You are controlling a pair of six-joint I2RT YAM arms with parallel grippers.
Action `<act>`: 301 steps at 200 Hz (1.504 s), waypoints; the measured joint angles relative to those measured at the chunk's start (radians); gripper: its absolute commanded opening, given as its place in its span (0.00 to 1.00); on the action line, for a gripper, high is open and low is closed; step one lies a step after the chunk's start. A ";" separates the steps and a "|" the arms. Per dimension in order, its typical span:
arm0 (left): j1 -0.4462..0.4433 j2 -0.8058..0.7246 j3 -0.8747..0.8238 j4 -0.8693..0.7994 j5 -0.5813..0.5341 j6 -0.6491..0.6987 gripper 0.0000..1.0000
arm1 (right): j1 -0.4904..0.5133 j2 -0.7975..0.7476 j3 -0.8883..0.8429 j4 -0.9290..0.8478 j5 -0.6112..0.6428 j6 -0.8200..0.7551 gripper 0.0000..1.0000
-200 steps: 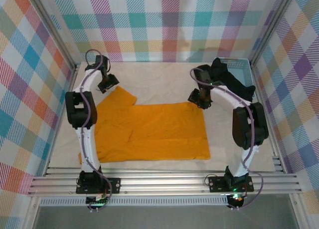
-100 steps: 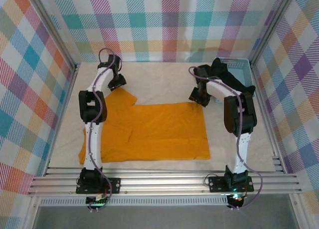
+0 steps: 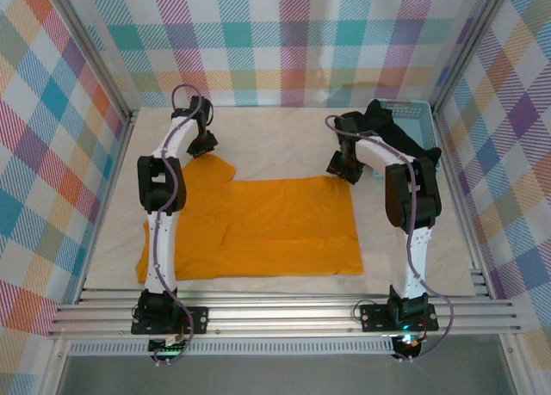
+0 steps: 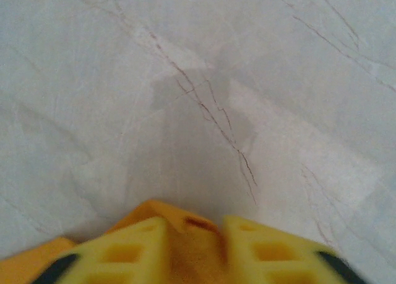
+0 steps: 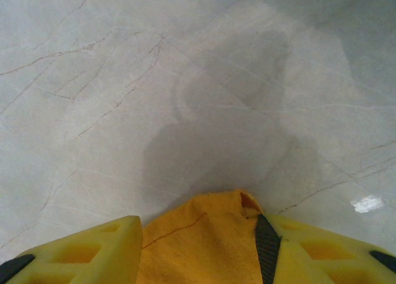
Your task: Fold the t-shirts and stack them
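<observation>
Change from earlier frames: left hand (image 3: 203,144) having shifted right onto far-left sleeve of orange-yellow t-shirt (image 3: 275,227). Its fingers are now pressing together on sleeve edge (orange fabric filling gap in wrist view). Right hand (image 3: 344,168) remaining at shirt's far-right corner, with bunched corner between half-spread fingers, its elbow having swung inward. Shirt lying flat and unmoved on middle of tabletop (image 3: 275,132). Container: light blue basket (image 3: 415,109) sitting in far-right corner, holding heap of black t-shirts (image 3: 392,137) spilling over near rim.
</observation>
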 measured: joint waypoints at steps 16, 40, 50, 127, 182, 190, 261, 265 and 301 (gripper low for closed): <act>-0.001 0.005 0.000 0.000 0.000 0.001 0.05 | -0.003 0.000 0.006 -0.004 0.000 0.000 0.51; -0.004 0.006 0.000 0.002 0.000 -0.003 0.00 | -0.012 0.007 0.031 -0.007 0.003 0.000 0.45; -0.006 0.006 0.000 0.003 0.000 -0.004 0.00 | -0.015 0.011 0.038 -0.008 0.005 0.005 0.41; -0.007 0.006 0.046 0.002 0.024 -0.004 0.00 | -0.019 0.041 0.039 -0.023 0.017 0.025 0.30; -0.006 0.006 0.066 0.001 0.050 -0.004 0.00 | -0.022 0.037 0.037 -0.040 0.039 0.034 0.00; -0.005 0.006 0.074 0.006 0.064 -0.004 0.00 | -0.022 0.037 0.037 -0.038 0.044 0.032 0.00; 0.016 -0.027 0.080 0.075 0.179 -0.004 0.00 | -0.032 0.025 0.050 -0.037 0.045 0.021 0.00; 0.016 -0.050 0.046 0.081 0.176 -0.004 0.00 | -0.032 0.020 0.046 -0.034 0.042 0.021 0.00; 0.015 -0.404 -0.385 0.103 0.165 -0.007 0.00 | -0.032 -0.140 -0.085 -0.006 0.003 -0.001 0.00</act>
